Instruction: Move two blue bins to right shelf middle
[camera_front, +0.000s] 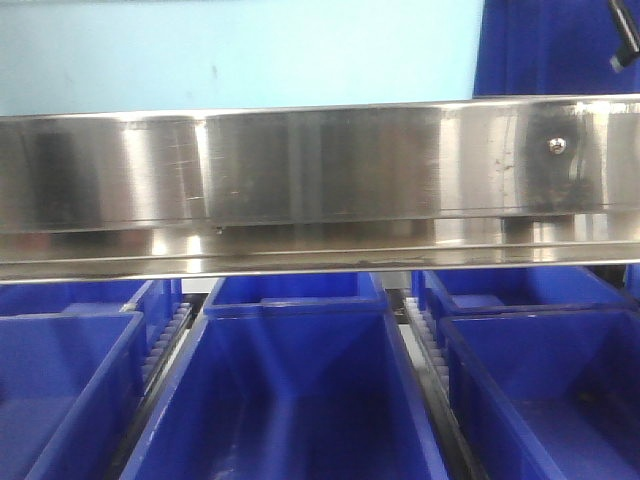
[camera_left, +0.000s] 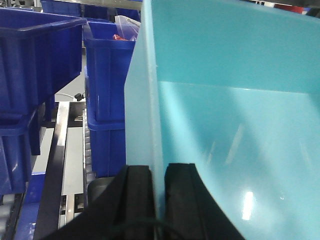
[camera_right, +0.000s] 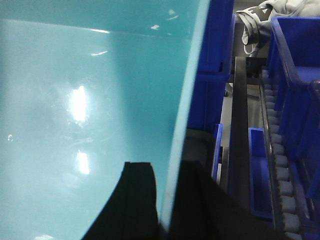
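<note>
Front view: steel shelf rail spans the frame, with a row of dark blue bins beneath it. Wrist views: pale blue bin fills most of each frame, raised beside stacked dark blue bins and a roller track. Left gripper is clenched on one bin wall, a finger on each face. Right gripper likewise clamps a wall edge.
</note>
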